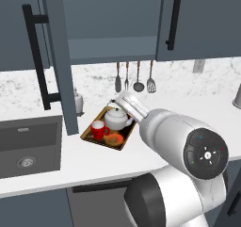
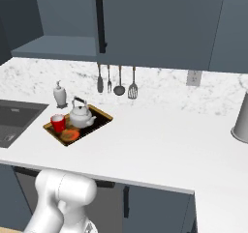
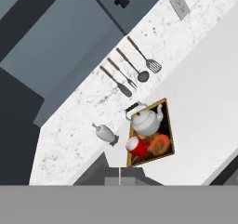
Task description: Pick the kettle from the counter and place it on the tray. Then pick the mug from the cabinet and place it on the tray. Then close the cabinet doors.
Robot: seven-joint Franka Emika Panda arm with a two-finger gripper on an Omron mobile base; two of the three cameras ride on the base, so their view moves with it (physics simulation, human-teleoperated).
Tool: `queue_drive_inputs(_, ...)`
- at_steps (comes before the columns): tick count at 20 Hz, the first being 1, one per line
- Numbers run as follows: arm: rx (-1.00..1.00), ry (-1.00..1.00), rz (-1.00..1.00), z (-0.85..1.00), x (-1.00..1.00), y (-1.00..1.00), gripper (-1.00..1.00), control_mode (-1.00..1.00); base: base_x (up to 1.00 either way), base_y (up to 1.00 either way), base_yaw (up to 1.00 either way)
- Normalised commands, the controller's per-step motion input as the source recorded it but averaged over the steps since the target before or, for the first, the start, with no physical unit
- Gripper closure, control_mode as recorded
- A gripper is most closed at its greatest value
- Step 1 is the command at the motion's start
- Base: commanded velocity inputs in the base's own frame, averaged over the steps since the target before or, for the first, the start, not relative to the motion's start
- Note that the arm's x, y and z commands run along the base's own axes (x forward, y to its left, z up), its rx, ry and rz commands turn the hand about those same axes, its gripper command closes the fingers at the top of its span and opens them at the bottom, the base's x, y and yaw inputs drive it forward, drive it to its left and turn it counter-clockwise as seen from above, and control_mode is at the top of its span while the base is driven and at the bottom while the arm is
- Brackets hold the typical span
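The golden-rimmed tray (image 1: 123, 143) lies on the white counter (image 1: 188, 108) beside the sink. On it stand the silvery kettle (image 1: 116, 119) and the red mug (image 1: 98, 129), side by side and upright; both also appear in the right base view, kettle (image 2: 81, 116) and mug (image 2: 58, 123). The cabinet (image 1: 113, 47) above shows a bare shelf. Its left door (image 1: 59, 56) is swung out toward me; the right door (image 1: 197, 19) lies flat and closed. My gripper (image 3: 120, 179) is shut on nothing, held high and well back from the tray (image 3: 168, 125), looking down on the kettle (image 3: 146, 121) and mug (image 3: 137, 146).
A dark sink basin (image 1: 28, 146) sits left of the tray, with a small white dispenser bottle (image 1: 77, 101) behind it. Several utensils (image 1: 136, 77) hang on the marble backsplash. A grey canister (image 2: 240, 121) stands at the far right. The open door juts over the counter's left part.
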Motion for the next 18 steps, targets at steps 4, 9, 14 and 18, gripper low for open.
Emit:
queue_drive_inputs(4, 0.00, -0.10, 0.00, -0.09, -0.01, 0.64, 1.00, -1.00, 0.00, 0.00, 0.00)
queue_drive_inputs(9, 0.00, -0.17, 0.00, 0.00, -0.13, 0.59, 1.00, -1.00, 0.00, 0.00, 0.00)
queue_drive_inputs(14, 0.00, -0.10, -0.03, -0.05, -0.11, 0.58, 1.00, -1.00, 0.00, 0.00, 0.00)
queue_drive_inputs(18, 0.00, 0.00, -0.06, -0.09, 0.00, 0.64, 1.00, -1.00, 0.00, 0.00, 0.00)
